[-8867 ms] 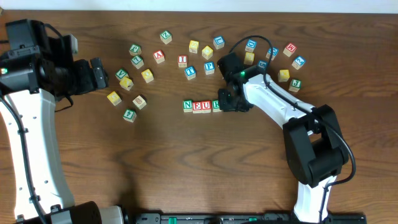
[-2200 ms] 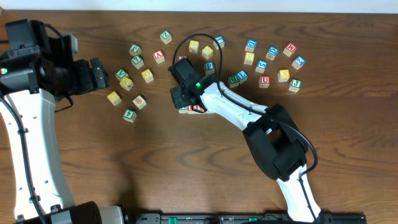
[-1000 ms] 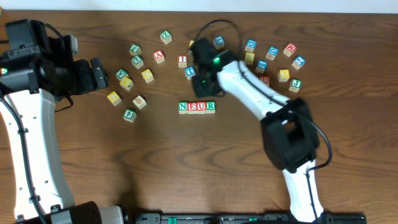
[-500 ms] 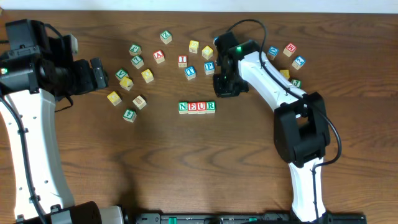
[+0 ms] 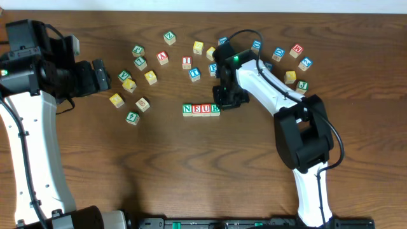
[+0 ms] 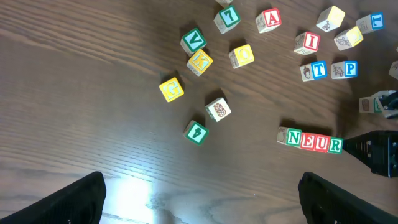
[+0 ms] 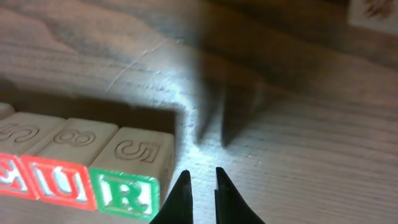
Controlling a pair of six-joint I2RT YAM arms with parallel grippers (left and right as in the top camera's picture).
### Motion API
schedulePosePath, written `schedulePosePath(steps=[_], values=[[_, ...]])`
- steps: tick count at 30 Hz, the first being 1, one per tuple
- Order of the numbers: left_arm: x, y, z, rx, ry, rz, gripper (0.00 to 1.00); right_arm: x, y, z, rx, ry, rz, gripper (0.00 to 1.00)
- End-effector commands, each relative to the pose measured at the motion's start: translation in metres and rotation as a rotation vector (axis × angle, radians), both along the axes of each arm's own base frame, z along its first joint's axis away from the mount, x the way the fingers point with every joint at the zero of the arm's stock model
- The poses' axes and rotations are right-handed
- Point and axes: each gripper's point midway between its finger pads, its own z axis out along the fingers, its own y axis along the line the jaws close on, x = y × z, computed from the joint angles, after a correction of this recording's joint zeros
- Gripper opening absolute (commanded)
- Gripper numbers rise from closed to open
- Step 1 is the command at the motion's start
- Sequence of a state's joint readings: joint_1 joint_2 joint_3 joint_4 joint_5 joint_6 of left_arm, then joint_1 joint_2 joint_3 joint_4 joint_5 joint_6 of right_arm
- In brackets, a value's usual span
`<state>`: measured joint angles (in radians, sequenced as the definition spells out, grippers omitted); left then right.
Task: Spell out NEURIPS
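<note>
The right gripper [image 7: 200,186], closed and empty, is just right of the R block [image 7: 127,186]; push softly, without bending the row [image 5: 201,109]. The left gripper [image 5: 100,74] is wide open, empty.

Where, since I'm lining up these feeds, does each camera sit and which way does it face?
Overhead: above the table, facing down; left arm, left gripper, right arm, right gripper show.
Left wrist: on the left arm, facing across scattered cubes to the NEUR row; open fingers at bottom corners.
Right wrist: low over the table, facing the row's R cube; own shut fingertips.
Shared: the NEUR row, in all three.
</note>
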<state>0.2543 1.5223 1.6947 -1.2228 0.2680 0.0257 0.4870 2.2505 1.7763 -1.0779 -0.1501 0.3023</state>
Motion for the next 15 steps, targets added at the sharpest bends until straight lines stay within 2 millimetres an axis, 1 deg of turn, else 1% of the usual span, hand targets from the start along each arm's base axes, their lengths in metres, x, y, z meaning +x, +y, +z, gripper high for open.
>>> schedulePosePath(steps=[1, 15], values=[[0.0019, -0.0006, 0.0103, -0.003, -0.032, -0.001, 0.98, -0.0060, 0.0083, 0.0076, 0.021, -0.002, 0.025, 0.08], [0.0018, -0.0006, 0.0104, -0.003, -0.032, -0.001, 0.98, -0.0123, 0.0153, 0.0083, 0.037, 0.017, 0.023, 0.09]])
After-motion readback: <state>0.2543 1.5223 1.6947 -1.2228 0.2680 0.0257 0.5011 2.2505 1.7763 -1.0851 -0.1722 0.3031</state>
